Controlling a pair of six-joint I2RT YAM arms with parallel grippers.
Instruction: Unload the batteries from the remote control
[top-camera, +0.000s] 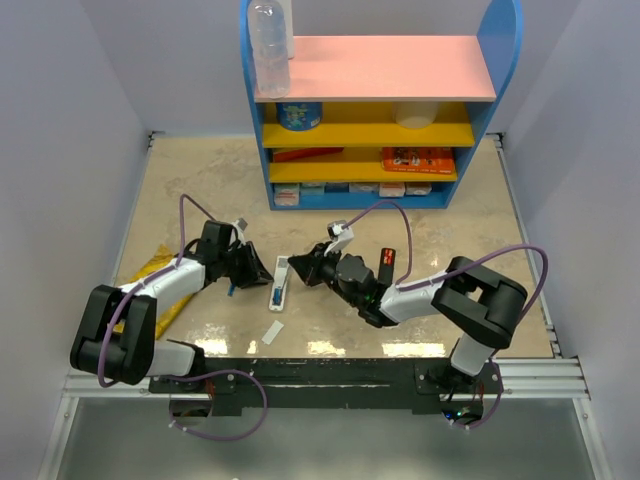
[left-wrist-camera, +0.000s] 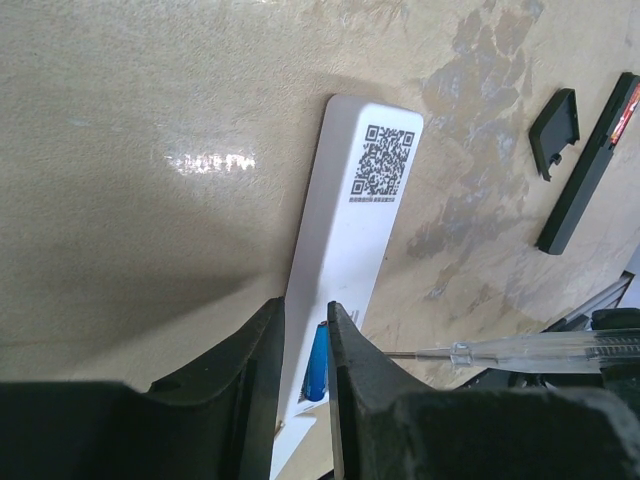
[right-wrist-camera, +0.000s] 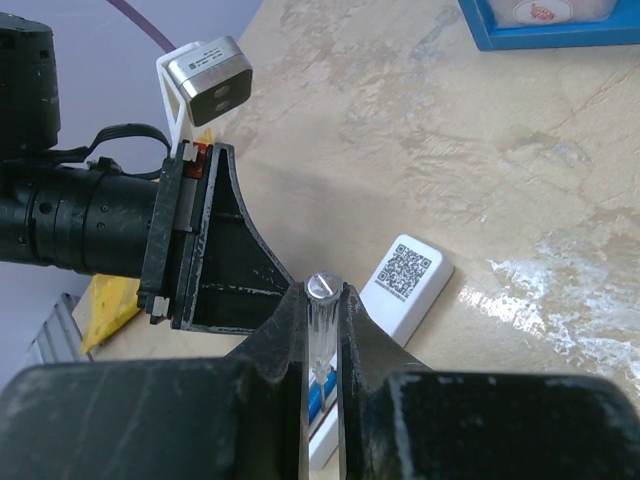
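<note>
The batteries show as two blue cells (left-wrist-camera: 318, 362), one lying in the open bay of the white remote control (left-wrist-camera: 350, 240), the other on the table by the left gripper. The remote lies back-up, its QR label showing, on the table (top-camera: 200, 190) between the two arms. A blue shelf unit (top-camera: 370, 110) stands at the far edge, and a yellow packet (top-camera: 150, 275) lies by the left arm.

The left gripper (left-wrist-camera: 305, 312) sits beside the white remote, at its left edge. Its jaws are narrow. The right gripper (right-wrist-camera: 322, 300) has its jaws clamped on a clear pen-like tool (left-wrist-camera: 520, 348), whose thin metal tip is just beside the left gripper's finger.

A black remote (left-wrist-camera: 585, 190) lies near, with a small black cover (left-wrist-camera: 555, 130) beside it. A white cover (top-camera: 273, 331) lies near the white remote, toward the arm bases.
</note>
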